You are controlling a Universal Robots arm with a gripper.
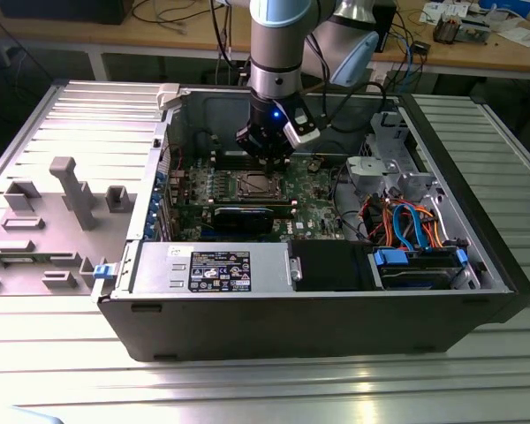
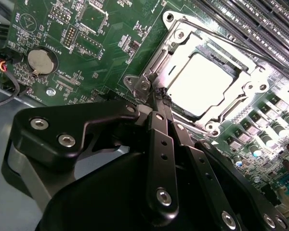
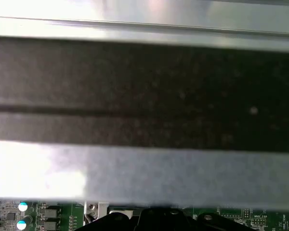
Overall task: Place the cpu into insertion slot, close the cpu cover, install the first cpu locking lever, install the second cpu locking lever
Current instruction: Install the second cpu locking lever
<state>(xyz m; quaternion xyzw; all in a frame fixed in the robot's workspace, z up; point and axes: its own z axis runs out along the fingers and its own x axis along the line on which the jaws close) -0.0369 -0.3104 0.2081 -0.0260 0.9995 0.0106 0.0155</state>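
The cpu (image 2: 202, 82) lies flat in the insertion slot (image 1: 254, 184), its silver top showing through the window of the cpu cover (image 2: 183, 36). The cover lies down flat around the chip. A thin metal lever rod (image 2: 260, 54) runs along one side of the socket, beside the memory slots. My gripper (image 2: 160, 96) is shut, its black fingers pressed together, and the tips sit at a corner of the socket next to a small metal tab (image 2: 142, 85). In the exterior view the gripper (image 1: 265, 157) hangs just above the socket inside the open computer case.
A labelled power supply (image 1: 221, 265) lies along the case's front wall. A drive cage and coloured cables (image 1: 406, 221) fill the exterior view's right. A dark card (image 1: 247, 216) sits near the socket. A coin battery (image 2: 42, 60) is on the board. Grey fixtures (image 1: 71, 190) stand outside the case.
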